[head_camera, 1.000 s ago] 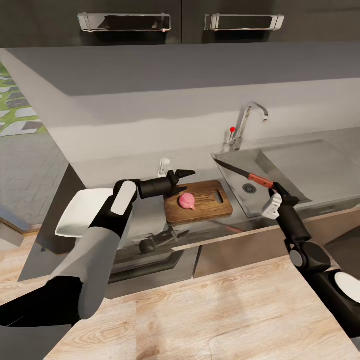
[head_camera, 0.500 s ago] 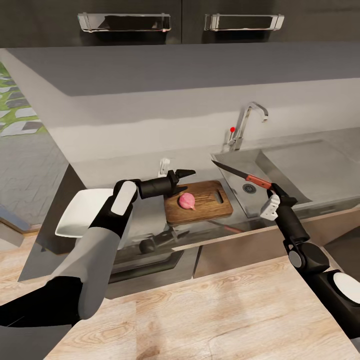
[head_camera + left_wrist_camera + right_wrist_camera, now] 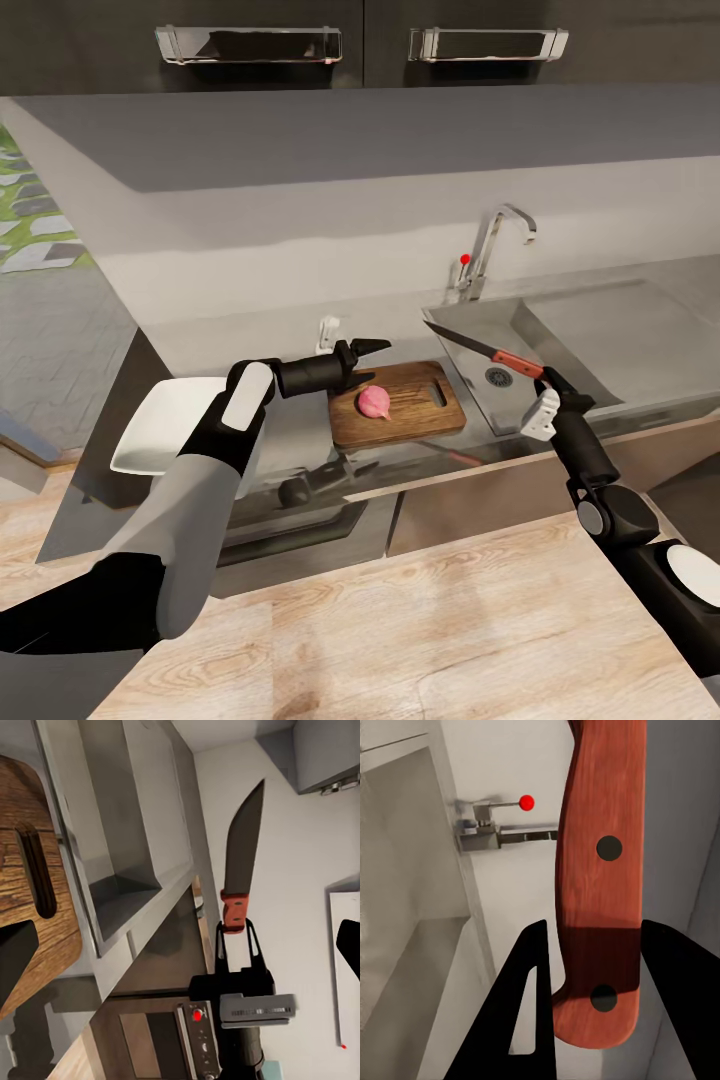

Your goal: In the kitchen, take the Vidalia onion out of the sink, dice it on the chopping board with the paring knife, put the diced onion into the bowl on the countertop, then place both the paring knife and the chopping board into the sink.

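The pinkish Vidalia onion (image 3: 374,402) lies whole on the dark wooden chopping board (image 3: 420,408), which rests on the grey countertop (image 3: 250,335) just left of the sink (image 3: 480,350). My left gripper (image 3: 369,362) hovers open over the board's back left corner, a little above and behind the onion. My right gripper (image 3: 551,384) is shut on the red-orange handle of the paring knife (image 3: 478,347), held over the sink basin with its dark blade pointing left toward the board. The right wrist view has the knife handle (image 3: 600,885) between the fingers (image 3: 529,1020). The white bowl (image 3: 165,425) sits far left.
A curved chrome tap (image 3: 498,238) with a red knob (image 3: 465,259) stands behind the basin, and the steel drainboard (image 3: 620,330) extends right. Dark wall cabinets with metal handles (image 3: 248,44) hang overhead. A small white mount sits on my left gripper.
My right gripper has carried the knife slightly left, toward the board, and then held still. The left arm, onion and board have not moved.
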Robot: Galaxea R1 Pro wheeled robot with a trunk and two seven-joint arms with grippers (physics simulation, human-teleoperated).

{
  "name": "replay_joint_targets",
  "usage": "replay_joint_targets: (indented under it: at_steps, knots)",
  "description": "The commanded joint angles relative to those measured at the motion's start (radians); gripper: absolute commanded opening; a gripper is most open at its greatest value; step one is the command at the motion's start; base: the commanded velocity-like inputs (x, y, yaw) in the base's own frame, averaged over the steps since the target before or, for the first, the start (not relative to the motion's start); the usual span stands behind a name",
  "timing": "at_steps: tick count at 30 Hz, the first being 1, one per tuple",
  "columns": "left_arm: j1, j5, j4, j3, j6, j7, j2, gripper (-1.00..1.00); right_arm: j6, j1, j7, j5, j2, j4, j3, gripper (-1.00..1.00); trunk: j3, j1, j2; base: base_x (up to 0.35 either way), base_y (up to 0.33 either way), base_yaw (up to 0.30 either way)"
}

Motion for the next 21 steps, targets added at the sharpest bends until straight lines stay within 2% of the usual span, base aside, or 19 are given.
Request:
replay_joint_targets:
  at_steps: [1, 8, 13, 21]
  knots:
    - [-0.001, -0.006, 0.0, 0.003, 0.005, -0.006, -0.001, 1.0, 0.011, -0.001, -0.005, 0.011, -0.001, 0.0, 0.004, -1.0, -0.002, 0.001, -0.002, 0.0, 0.0, 0.0]
    - [-0.001, -0.006, 0.001, 0.008, 0.006, -0.016, 0.005, 1.0, 0.011, -0.001, -0.002, 0.011, 0.0, 0.0, 0.004, -1.0, -0.002, 0.001, -0.002, 0.0, 0.0, 0.0]
    - [-0.001, -0.004, 0.005, 0.009, 0.005, -0.057, 0.012, 1.0, 0.011, -0.001, -0.002, 0.011, 0.0, 0.002, 0.003, -1.0, -0.002, 0.001, -0.002, 0.0, 0.0, 0.0]
    - [-0.002, -0.003, 0.018, 0.008, 0.004, -0.077, 0.014, 1.0, 0.011, -0.001, -0.002, 0.011, 0.0, 0.004, 0.003, -1.0, -0.002, 0.001, -0.002, 0.0, 0.0, 0.0]
